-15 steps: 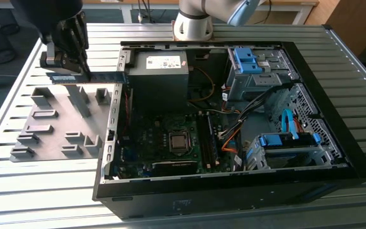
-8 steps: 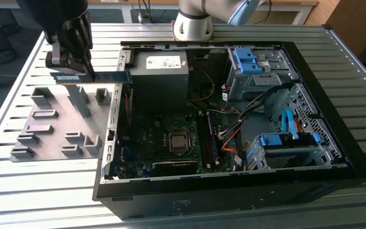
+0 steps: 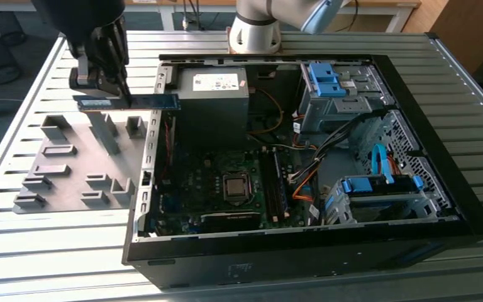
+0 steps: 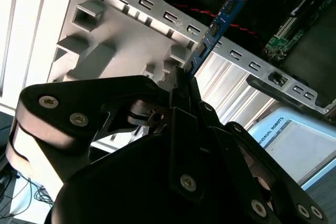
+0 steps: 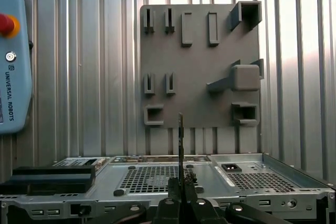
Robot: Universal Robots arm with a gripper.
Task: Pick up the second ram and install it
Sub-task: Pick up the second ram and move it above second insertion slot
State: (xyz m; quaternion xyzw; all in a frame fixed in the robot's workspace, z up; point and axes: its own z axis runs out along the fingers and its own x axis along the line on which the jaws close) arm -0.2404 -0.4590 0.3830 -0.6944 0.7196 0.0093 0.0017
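Gripper: the gripper is clamped on the second ram, its fingers pinching the strip's two flat faces.
Location of the ram: it is held in the air, lengthwise and level. It is clear of the grey holder plate, and one end reaches over the wall of the computer case on the exterior view's left. It is well apart from the motherboard.
Edge-on aspect: in the first wrist view the ram shows as a thin upright line.
Weight (judged): very light.
Stiffness (judged): rigid and thin, and likely to crack rather than flex if twisted.
Fragile parts (judged): the chips on its face and the contact edge.
Hold point (judged): the flat faces, leaving the long edges free.
Grip as it stands: near the middle, with similar lengths sticking out on both sides, but a knock could pivot the strip.
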